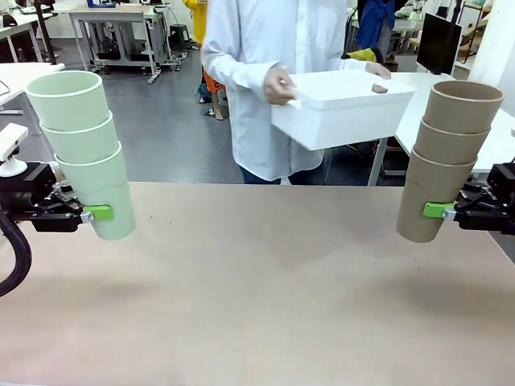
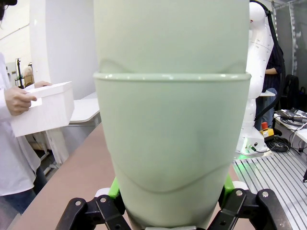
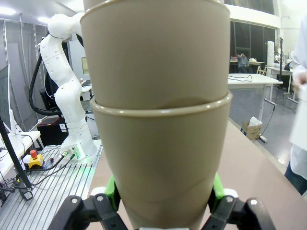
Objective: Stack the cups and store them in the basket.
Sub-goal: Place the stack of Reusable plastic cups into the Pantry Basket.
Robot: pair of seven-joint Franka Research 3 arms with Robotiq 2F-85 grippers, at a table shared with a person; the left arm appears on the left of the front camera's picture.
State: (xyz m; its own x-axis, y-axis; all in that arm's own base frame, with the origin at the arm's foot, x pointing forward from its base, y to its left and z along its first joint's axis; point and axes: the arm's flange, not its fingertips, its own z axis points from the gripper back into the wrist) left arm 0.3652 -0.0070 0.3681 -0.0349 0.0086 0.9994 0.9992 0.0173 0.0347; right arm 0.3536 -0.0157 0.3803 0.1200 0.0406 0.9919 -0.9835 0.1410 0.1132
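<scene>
A stack of three pale mint green cups (image 1: 84,149) leans slightly outward at the left, lifted off the table. My left gripper (image 1: 103,213) is shut on the bottom cup; the left wrist view shows that cup (image 2: 170,143) wedged between the green pads (image 2: 113,188). At the right, a stack of three tan-brown cups (image 1: 442,161) hangs the same way, my right gripper (image 1: 433,211) shut on its lowest cup (image 3: 160,158). A person across the table holds the white basket (image 1: 338,108) in both hands above the far edge.
The brown tabletop (image 1: 265,281) spreads between the two stacks. Behind the person stand white tables (image 1: 418,104) and workbenches. The other arm's white base (image 3: 67,110) shows beyond the table in the right wrist view.
</scene>
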